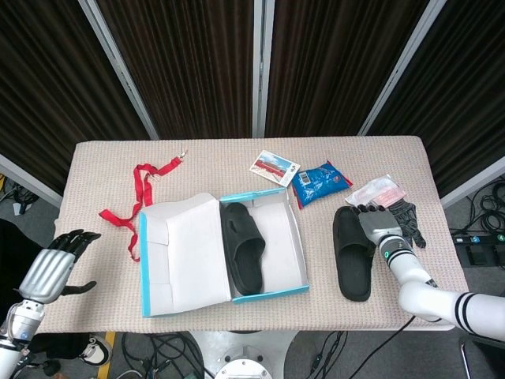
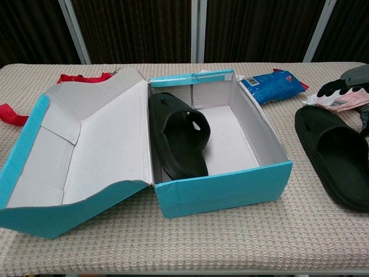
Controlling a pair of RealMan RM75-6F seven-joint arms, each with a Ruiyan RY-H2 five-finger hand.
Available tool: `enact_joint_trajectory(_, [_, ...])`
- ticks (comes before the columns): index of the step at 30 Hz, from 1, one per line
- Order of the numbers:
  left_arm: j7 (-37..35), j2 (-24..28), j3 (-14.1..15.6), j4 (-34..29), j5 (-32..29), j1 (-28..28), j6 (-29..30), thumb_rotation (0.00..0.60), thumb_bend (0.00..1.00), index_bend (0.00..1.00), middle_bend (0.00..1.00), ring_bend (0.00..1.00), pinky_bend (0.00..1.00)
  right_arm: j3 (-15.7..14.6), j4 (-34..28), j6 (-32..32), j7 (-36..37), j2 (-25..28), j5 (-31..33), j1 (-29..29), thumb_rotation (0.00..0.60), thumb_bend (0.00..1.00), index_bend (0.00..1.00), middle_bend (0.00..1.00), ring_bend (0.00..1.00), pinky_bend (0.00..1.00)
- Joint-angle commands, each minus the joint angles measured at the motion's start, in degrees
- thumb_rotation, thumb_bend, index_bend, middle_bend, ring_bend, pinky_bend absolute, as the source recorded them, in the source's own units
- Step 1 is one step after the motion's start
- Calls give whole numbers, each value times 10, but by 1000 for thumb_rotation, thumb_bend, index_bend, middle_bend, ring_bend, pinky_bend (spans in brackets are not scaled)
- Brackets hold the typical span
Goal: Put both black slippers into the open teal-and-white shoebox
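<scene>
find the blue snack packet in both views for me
Head view: the blue snack packet lies up right of centre, just beyond the shoebox's far right corner.
Chest view: the packet is upper right, behind the box's right wall.
Shared landmark: the loose black slipper, nearer the robot than the packet.

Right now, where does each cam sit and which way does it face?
Head view: high, looking down on the table; both hands show, left hand off the table edge, right hand by the loose slipper.
Chest view: lower, above the table, facing across and down at a slant; only right hand.
Shared: shoebox, both slippers, blue packet.
</scene>
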Motion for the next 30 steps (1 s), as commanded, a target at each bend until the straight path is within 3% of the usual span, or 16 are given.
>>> enact_joint_trajectory(1, [0,-1,1,0,0,0,-1,600,117,155,159,106,178,-6,6,2,-1,-8,4,4,600,26,0,19,0,0])
enact_joint_trajectory(17, [-18,-1,1,10,-6,2,-1,600,78,155,159,106,178,-32,38,37,-46,-69,73,45,600,54,0,66,0,0])
enact_joint_trajectory(30, [-38,-3,3,25,-3,3,1,600,79,155,159,106,178,-32,41,64,-79,-92,101,60,600,60,38,110,0,0])
